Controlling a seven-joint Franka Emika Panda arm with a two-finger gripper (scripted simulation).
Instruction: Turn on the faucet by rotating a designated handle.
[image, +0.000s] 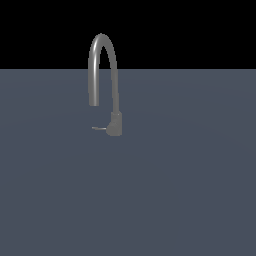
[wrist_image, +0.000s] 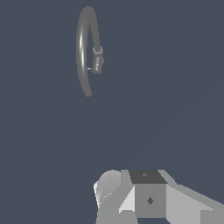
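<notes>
flat grey floor | faucet, handle untouched | gripper far off, finger state unclear | step: approach, probably | next: reach handle

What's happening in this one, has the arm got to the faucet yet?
Not yet. The faucet stands alone on the flat grey surface, its handle sticking out sideways from the base toward the exterior view's left, with nothing touching it. The arm does not appear in the exterior view. The wrist view shows the faucet far off, with part of the robot's own body at the frame edge; the gripper fingers are not visible, so the approach has barely begun.
</notes>
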